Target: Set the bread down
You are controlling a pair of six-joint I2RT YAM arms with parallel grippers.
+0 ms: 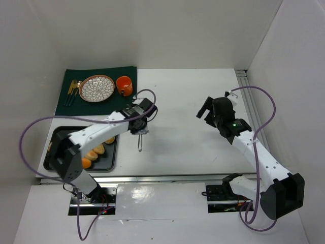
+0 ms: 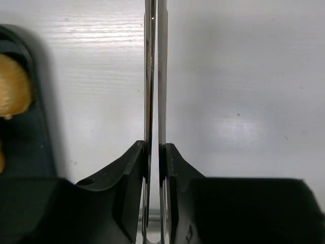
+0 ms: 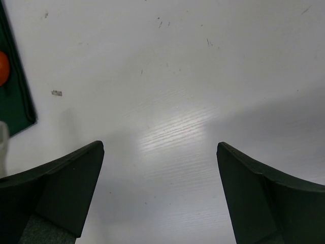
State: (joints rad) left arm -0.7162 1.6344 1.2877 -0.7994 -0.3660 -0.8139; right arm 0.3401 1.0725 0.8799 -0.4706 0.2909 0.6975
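Several golden-tan bread rolls (image 1: 96,151) lie in a black tray (image 1: 53,152) at the left; one roll (image 2: 12,84) shows at the left edge of the left wrist view. My left gripper (image 1: 138,127) is shut on a pair of metal tongs (image 1: 140,141), right of the tray over the white table. In the left wrist view (image 2: 155,147) the two tong blades (image 2: 155,76) are pressed nearly together and hold nothing. My right gripper (image 1: 205,113) is open and empty over the bare table at the right, as the right wrist view (image 3: 160,147) also shows.
A green mat (image 1: 84,104) at the back left holds a patterned plate (image 1: 96,88), an orange mug (image 1: 124,85) and cutlery (image 1: 72,91). The mat's corner (image 3: 14,104) shows in the right wrist view. White walls enclose the table.
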